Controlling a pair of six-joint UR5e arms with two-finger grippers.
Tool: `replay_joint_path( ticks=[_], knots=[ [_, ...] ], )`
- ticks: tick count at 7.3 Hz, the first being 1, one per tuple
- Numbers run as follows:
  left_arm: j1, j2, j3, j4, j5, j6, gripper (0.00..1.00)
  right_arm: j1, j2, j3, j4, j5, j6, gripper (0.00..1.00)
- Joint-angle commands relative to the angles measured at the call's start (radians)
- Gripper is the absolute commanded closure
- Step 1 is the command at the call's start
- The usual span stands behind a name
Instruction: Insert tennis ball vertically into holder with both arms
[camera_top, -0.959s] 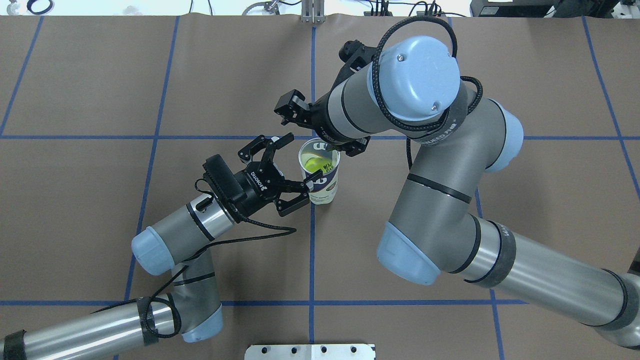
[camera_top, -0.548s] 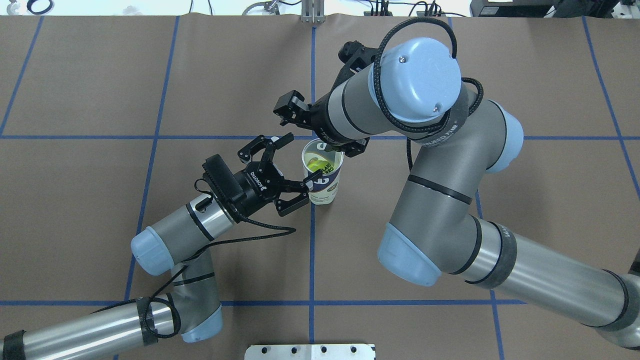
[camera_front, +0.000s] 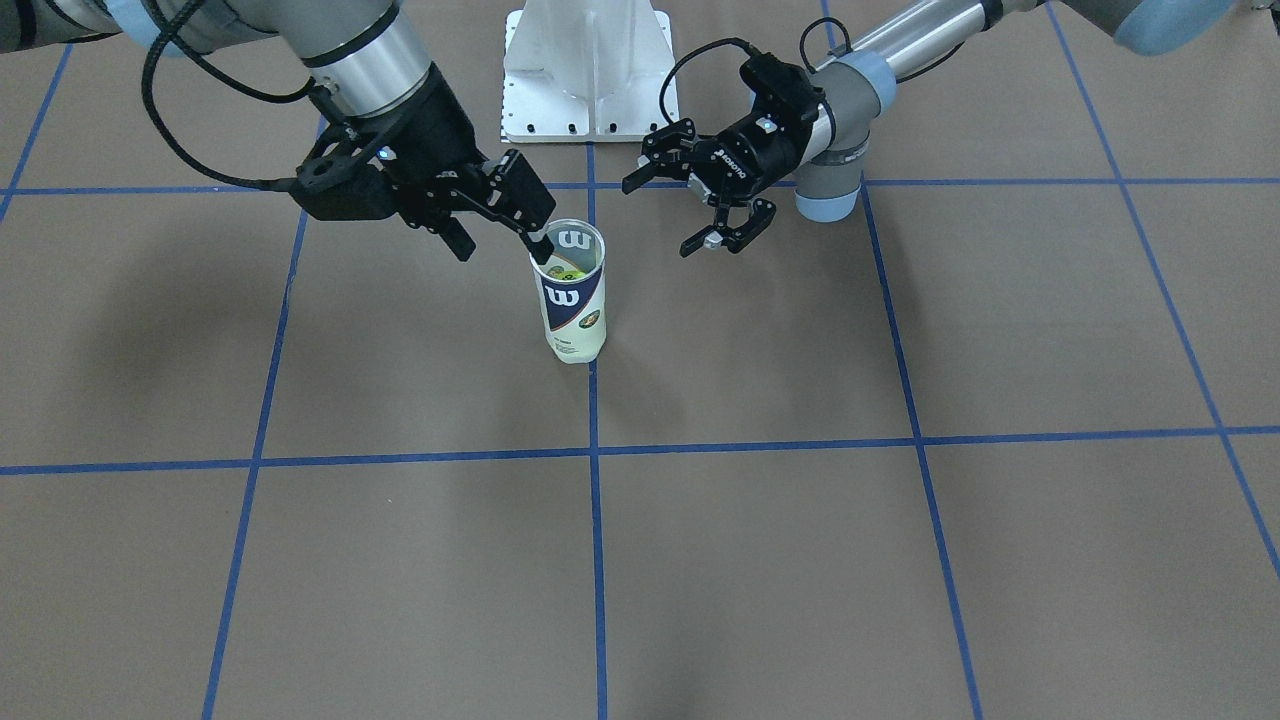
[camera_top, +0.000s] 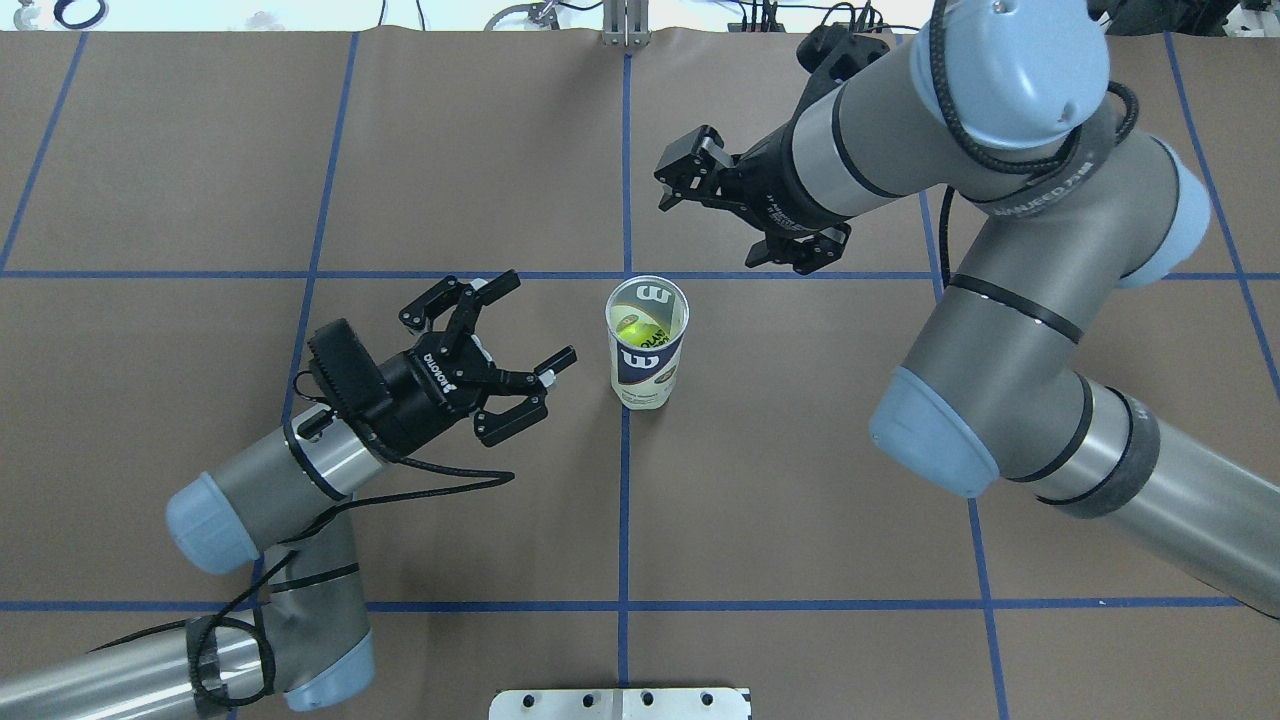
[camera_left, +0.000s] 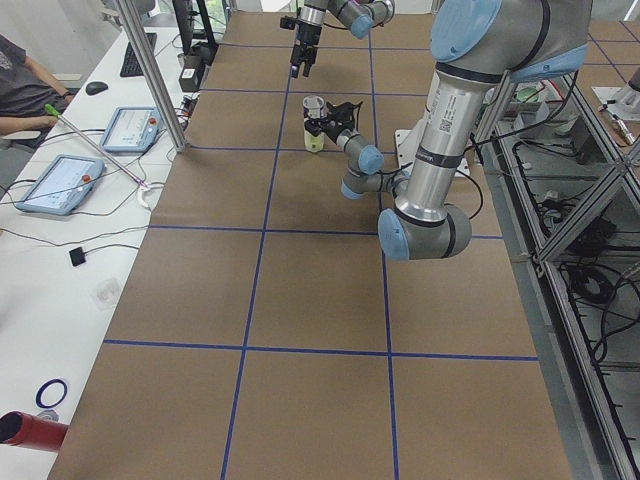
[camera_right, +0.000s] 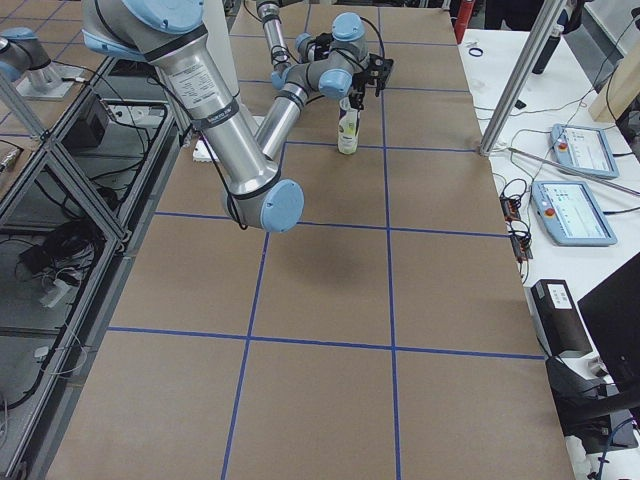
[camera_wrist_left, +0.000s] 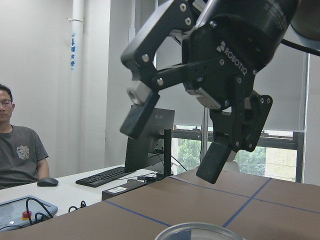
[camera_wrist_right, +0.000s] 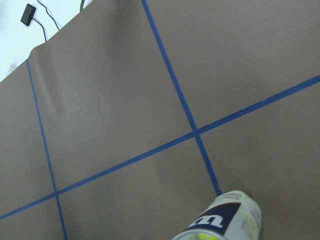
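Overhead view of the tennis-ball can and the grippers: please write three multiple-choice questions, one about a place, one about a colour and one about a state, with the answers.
1. Where is the tennis ball relative to the holder?
A. balanced on its rim
B. inside it
C. lying beside it

2. What colour are the tape lines?
A. blue
B. red
C. white

3. In what state is the left gripper?
A. shut on the holder
B. shut on nothing
C. open, apart from the holder

Answers:
1 B: the yellow-green ball shows through the holder's open top in the overhead view.
2 A: the grid lines are blue in every view.
3 C: its fingers are spread, and there is a gap between them and the holder.
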Motion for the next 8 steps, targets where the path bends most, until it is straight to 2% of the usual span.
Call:
replay_joint_path(
  ticks=[1, 2, 4, 6, 7, 8],
  knots=[
    [0.0, 0.08, -0.119, 0.012, 0.018, -0.001, 0.01, 0.052, -0.046, 0.013, 0.0, 0.031, -0.034, 0.0],
    [-0.003, 0.113, -0.13, 0.013, 0.082, -0.046, 0.01, 0.104, -0.095, 0.022, 0.0, 0.085, -0.08, 0.0],
    [-0.067, 0.176, -0.128, 0.045, 0.216, -0.216, 0.01, 0.181, -0.193, 0.022, 0.0, 0.109, -0.25, 0.0],
    [-0.234, 0.248, -0.121, 0.236, 0.219, -0.361, 0.01, 0.253, -0.268, -0.033, 0.006, 0.095, -0.472, 0.0],
    [-0.314, 0.259, -0.118, 0.362, 0.189, -0.455, 0.01, 0.293, -0.278, -0.071, 0.005, 0.098, -0.566, 0.0],
    [-0.412, 0.292, -0.116, 0.475, 0.061, -0.546, 0.01, 0.325, -0.284, -0.111, 0.005, 0.097, -0.662, 0.0]
  ],
)
